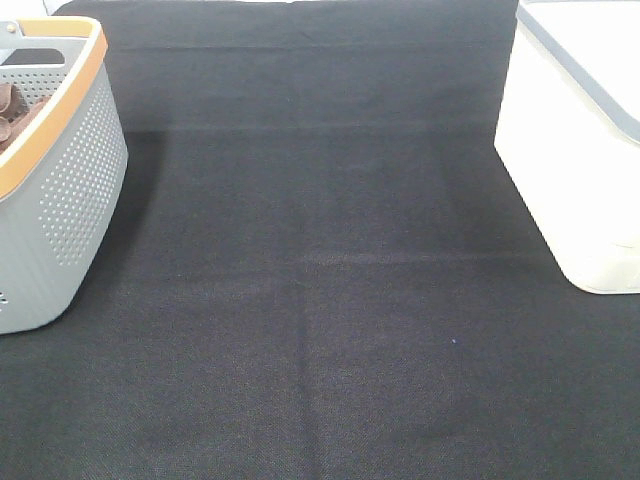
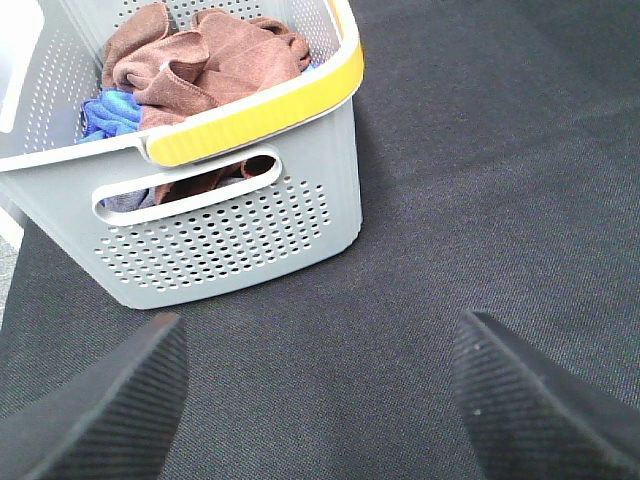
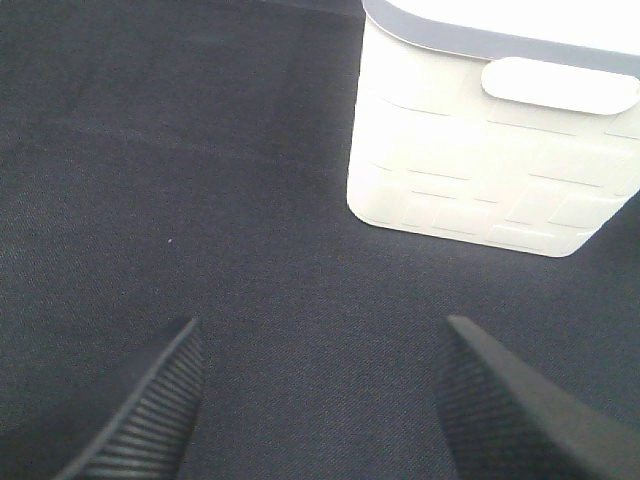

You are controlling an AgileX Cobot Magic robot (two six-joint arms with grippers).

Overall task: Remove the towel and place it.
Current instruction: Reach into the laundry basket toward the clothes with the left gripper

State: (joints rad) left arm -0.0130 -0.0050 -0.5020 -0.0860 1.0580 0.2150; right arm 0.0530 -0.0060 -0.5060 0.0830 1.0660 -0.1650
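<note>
The reddish-brown towel lies crumpled inside the grey perforated basket, on top of a blue cloth. In the exterior high view only a sliver of the towel shows over the basket's orange rim at the far left. My left gripper stands open over the dark mat, a short way in front of the basket, with nothing between its fingers. My right gripper is open too, empty, above the mat near the white bin. Neither arm shows in the exterior high view.
A white bin with a grey rim stands at the right of the table, also seen in the right wrist view. A black mat covers the table between basket and bin.
</note>
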